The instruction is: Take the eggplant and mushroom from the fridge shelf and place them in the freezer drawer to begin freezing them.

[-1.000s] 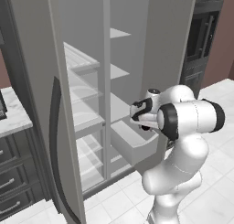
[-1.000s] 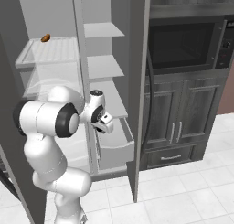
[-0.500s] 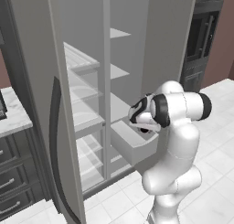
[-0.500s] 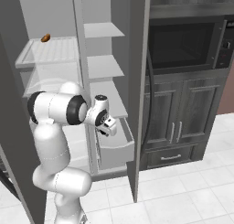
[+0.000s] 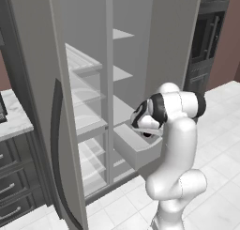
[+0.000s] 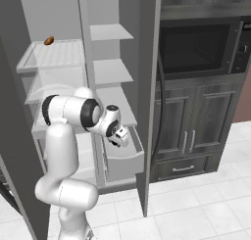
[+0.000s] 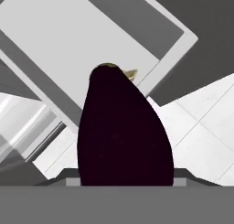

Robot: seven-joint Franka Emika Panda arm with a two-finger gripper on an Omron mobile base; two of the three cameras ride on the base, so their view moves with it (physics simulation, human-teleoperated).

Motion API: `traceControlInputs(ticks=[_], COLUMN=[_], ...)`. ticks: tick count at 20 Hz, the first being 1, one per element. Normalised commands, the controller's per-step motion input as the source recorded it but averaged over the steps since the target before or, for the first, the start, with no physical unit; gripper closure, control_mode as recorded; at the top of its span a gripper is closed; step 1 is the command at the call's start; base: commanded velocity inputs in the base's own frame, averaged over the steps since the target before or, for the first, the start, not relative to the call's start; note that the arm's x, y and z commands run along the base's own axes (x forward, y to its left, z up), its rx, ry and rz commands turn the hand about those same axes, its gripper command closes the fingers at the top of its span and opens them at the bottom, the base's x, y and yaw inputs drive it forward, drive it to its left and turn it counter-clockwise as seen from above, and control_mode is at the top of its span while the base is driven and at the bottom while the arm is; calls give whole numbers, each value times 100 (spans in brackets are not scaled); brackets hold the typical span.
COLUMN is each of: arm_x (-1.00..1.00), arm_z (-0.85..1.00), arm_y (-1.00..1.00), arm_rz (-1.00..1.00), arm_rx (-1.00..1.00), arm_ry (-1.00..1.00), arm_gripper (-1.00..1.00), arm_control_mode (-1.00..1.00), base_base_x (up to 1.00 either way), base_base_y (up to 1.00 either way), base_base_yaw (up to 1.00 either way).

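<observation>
Freezer drawer (image 5: 138,155) under end effector-held eggplant (image 7: 122,131)

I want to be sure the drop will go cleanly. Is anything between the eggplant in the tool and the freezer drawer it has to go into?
Nothing visible. The eggplant hangs in the tool over the open freezer drawer, whose pale floor looks bare in the hand view.

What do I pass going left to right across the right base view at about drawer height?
Robot's white arm → gripper, shut on the eggplant → open freezer drawer → grey fridge door seen edge-on → dark cabinet doors with bar handles.
</observation>
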Motion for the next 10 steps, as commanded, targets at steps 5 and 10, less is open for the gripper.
traceControlInputs(ticks=[5,10], arm_x=[39,40], arm_z=[-32,-34], arm_y=[-7,0], arm_rz=[0,0], arm_rx=[-1,-3], arm_ry=[0,0], arm_gripper=[100,100], arm_control_mode=[-100,-100], base_base_x=[0,0], base_base_y=[0,0], base_base_yaw=[0,0])
